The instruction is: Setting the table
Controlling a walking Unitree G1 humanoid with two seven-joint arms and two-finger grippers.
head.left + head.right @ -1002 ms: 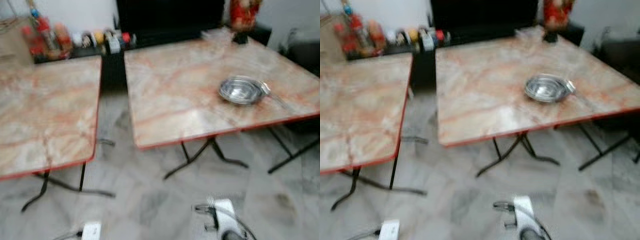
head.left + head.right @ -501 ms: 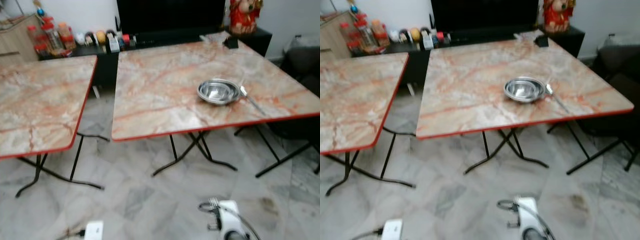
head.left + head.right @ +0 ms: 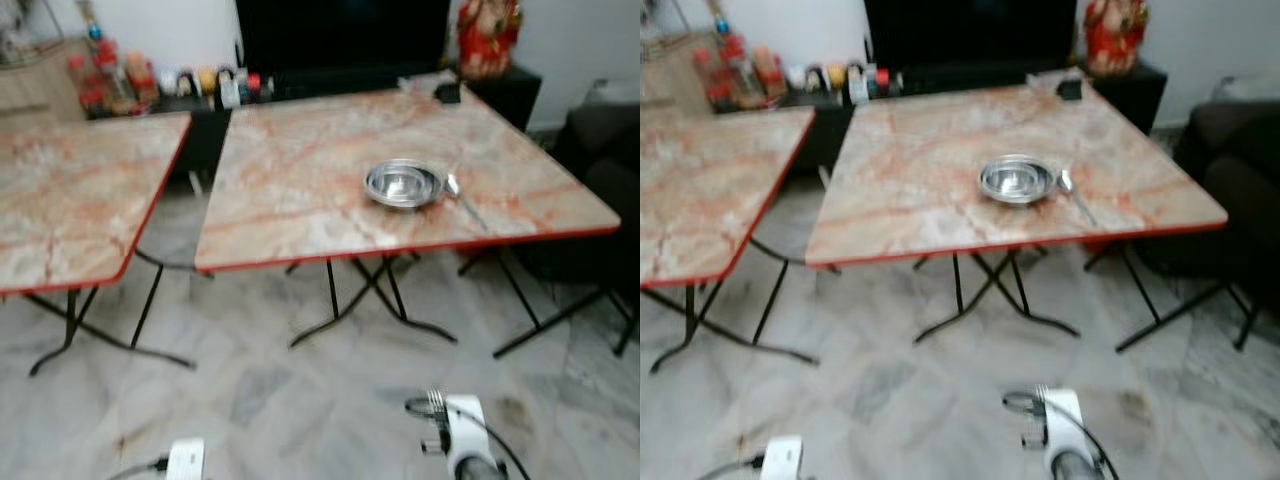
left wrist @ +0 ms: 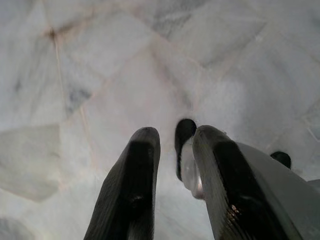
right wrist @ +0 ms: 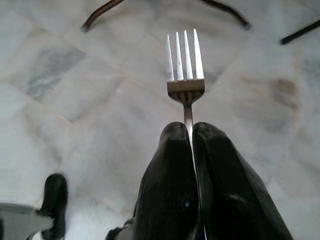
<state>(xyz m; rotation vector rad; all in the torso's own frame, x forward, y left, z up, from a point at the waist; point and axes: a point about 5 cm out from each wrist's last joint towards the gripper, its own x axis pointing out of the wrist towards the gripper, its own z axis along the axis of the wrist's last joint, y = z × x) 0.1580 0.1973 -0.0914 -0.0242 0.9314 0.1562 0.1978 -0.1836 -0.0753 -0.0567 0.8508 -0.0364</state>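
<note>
Low at the bottom of the frame, the right gripper [image 5: 186,131] pinches a fork [image 5: 185,67] by its handle, tines out over the pale floor [image 3: 300,400]. The left gripper [image 4: 172,142] hangs with its fingers parted. Right of centre, a steel bowl [image 3: 403,184] sits on the marble table [image 3: 300,190], what looks like a spoon [image 3: 462,198] just beside it.
</note>
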